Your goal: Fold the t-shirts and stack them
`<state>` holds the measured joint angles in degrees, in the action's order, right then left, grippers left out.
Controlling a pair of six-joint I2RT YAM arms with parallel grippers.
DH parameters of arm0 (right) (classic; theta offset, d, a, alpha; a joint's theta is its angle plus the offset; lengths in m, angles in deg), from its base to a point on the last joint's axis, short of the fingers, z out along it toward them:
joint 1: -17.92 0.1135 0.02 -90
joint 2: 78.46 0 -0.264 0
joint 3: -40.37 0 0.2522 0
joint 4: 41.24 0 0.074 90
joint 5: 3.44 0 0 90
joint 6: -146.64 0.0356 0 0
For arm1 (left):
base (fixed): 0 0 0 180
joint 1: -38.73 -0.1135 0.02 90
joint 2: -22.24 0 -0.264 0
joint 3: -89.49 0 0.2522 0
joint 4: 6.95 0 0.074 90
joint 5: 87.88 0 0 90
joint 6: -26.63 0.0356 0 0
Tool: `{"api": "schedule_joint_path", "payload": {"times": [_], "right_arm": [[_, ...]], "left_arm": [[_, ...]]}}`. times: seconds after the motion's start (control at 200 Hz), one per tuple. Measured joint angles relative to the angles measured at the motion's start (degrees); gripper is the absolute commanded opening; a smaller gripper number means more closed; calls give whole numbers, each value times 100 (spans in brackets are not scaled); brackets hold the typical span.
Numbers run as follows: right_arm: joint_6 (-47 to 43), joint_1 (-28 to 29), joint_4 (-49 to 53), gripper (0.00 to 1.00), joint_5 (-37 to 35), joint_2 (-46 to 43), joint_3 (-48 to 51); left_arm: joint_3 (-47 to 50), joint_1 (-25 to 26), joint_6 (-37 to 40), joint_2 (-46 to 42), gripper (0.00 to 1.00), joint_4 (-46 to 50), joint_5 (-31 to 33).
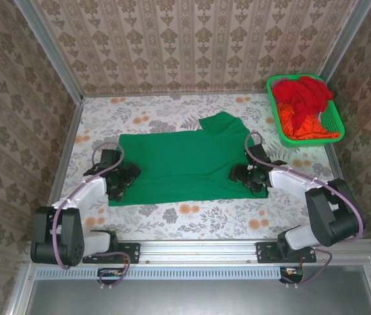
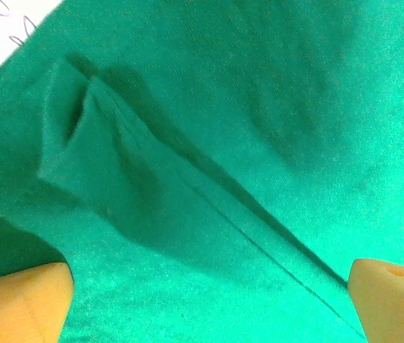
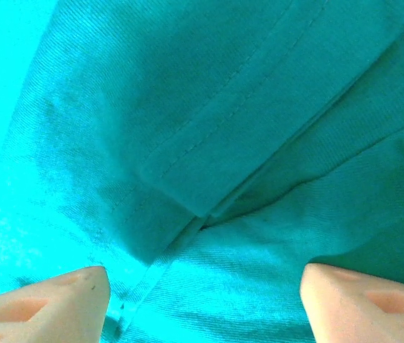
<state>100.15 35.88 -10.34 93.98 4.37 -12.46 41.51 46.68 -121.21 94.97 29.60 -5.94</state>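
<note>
Sitting beyond the right gripper [image 1: 241, 176], the basket [image 1: 276, 111] is holding red and orange t-shirts [image 1: 303, 98], with left gripper [image 1: 130, 176] and right both gaping at the green t-shirt [image 1: 179, 161]'s edges.

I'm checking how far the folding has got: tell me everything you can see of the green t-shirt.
The green t-shirt is plain, soft knit cloth with stitched hems, lying mostly flat on the floral table. One sleeve sticks out at its far right corner. Near its left edge the cloth is rucked into a small raised fold. At its right edge one hemmed layer overlaps another. The left gripper and right gripper sit at those edges, jaws open over the cloth.
</note>
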Motion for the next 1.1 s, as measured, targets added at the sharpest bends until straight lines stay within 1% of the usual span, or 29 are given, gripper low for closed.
{"api": "schedule_joint_path", "payload": {"times": [0.19, 0.36, 0.485, 0.7, 0.85, 0.965, 1.1], "right_arm": [[4, 33, -4, 73, 17, 105, -72], [4, 37, -2, 74, 17, 164, -120], [7, 44, 0, 74, 20, 216, -175], [2, 48, 68, 74, 17, 310, -286], [0, 48, 105, 74, 17, 348, -326], [-7, 59, 111, 74, 17, 350, -332], [-24, 59, 111, 74, 17, 356, -339]], "left_arm": [[-321, -258, -205, 522, 97, -83, -295], [-643, -319, -308, 872, 88, -162, -492], [-905, -343, -326, 979, 88, 63, -564], [-1034, -356, -326, 970, 90, 527, -560], [-664, -455, -326, 960, 91, 588, -549], [-415, -481, -382, 573, 92, 568, -566], [-251, -293, -452, 133, 94, 1051, -372]]}}
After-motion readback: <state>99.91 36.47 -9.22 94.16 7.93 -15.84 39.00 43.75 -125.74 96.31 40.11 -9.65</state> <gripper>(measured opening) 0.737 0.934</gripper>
